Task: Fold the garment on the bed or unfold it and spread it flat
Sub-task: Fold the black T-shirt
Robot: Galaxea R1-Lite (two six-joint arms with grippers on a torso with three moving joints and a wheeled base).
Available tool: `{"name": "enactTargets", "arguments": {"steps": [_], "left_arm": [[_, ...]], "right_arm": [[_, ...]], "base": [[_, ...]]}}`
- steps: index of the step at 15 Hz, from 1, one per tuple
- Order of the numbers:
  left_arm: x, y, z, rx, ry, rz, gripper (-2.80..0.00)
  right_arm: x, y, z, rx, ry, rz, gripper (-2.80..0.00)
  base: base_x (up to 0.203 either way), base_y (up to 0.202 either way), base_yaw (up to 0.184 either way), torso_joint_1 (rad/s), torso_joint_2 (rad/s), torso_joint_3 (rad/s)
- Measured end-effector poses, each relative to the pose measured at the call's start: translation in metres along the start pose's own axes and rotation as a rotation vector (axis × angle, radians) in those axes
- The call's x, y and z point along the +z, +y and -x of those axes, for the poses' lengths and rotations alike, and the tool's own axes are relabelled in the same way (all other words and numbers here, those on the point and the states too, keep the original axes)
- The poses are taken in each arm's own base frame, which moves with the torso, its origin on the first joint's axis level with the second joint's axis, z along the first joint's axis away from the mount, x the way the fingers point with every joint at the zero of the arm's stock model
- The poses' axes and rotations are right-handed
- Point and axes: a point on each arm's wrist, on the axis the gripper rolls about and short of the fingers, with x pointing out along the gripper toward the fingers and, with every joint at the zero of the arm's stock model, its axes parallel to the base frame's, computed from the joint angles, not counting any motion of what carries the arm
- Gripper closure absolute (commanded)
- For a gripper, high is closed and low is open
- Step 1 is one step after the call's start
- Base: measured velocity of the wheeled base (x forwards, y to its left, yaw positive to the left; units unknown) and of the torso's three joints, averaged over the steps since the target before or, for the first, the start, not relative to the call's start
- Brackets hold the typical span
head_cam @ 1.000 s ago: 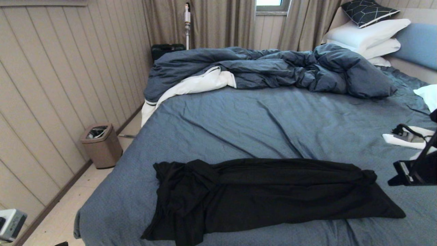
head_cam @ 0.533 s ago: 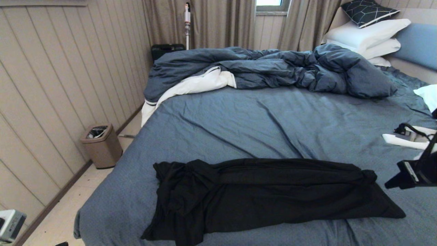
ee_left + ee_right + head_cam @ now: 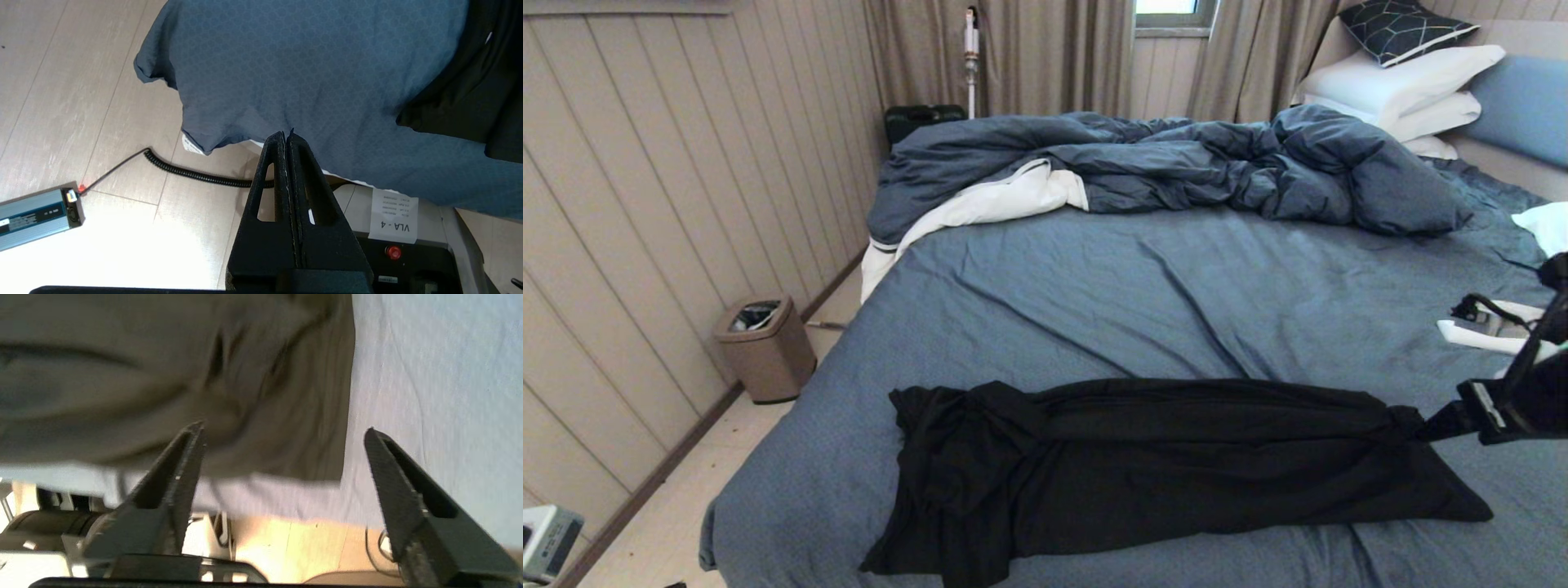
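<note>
Right now I have the black T-shirt (image 3: 1168,465) lying bunched in a long, rumpled strip across the near part of the bed (image 3: 1111,294), on the slate-blue sheet, its length running from my left side to my right. No print or lettering shows; only dark folds face up. My right tool (image 3: 1433,426) reaches in from the right edge of the head view, its tip at the right-hand end of the shirt, close to the bunched corner there. From the right wrist view the right tool (image 3: 284,435) has its two fingers (image 3: 186,457) spread wide with nothing between them, hovering over the edge of the shirt (image 3: 204,375) where it meets the sheet; I cannot tell whether a finger touches the cloth. My left tool (image 3: 287,136) is off to the side by the near left corner of the bed, its fingers pressed together and empty, above the floor (image 3: 81,102) where a coiled black cable (image 3: 192,173) runs to a grey box (image 3: 36,212). Farther back on the bed a dark blue duvet (image 3: 1176,167) with white lining lies heaped, and white pillows (image 3: 1405,86) stack by the headboard (image 3: 1523,106). A small tan bin (image 3: 765,347) stands on the floor beside the panelled wall.
</note>
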Motion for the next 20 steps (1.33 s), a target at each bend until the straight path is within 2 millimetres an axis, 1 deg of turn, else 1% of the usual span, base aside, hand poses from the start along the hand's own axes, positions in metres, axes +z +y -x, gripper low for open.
{"name": "enactTargets", "arguments": {"steps": [3,9,11,14,15,20], "left_arm": [[0.002,-0.001,0.0,-0.004,0.0,-0.003,0.0],[0.001,-0.001,-0.002,-0.004,0.014,0.001,0.0],[0.0,-0.001,-0.002,-0.007,0.021,-0.003,0.0],[-0.004,-0.001,-0.002,-0.012,0.036,-0.009,0.0],[-0.005,-0.001,-0.002,-0.013,0.037,-0.01,0.0],[-0.006,-0.001,-0.002,-0.019,0.039,-0.009,0.0]], "right_arm": [[0.01,-0.003,-0.022,0.016,0.032,0.006,-2.8],[0.025,0.0,-0.065,0.038,0.083,0.021,-2.8],[0.026,0.001,-0.076,0.04,0.114,0.021,-2.8],[0.024,0.001,-0.085,0.044,0.142,0.013,-2.8],[0.025,0.0,-0.087,0.04,0.146,0.011,0.0],[0.025,-0.002,-0.091,-0.01,0.167,0.012,0.0]], "base": [[0.0,0.0,0.0,0.0,0.0,0.0],[0.0,0.0,0.0,0.0,0.0,0.0],[0.0,0.0,0.0,0.0,0.0,0.0],[0.0,0.0,0.0,0.0,0.0,0.0],[0.0,0.0,0.0,0.0,0.0,0.0],[0.0,0.0,0.0,0.0,0.0,0.0]]}}
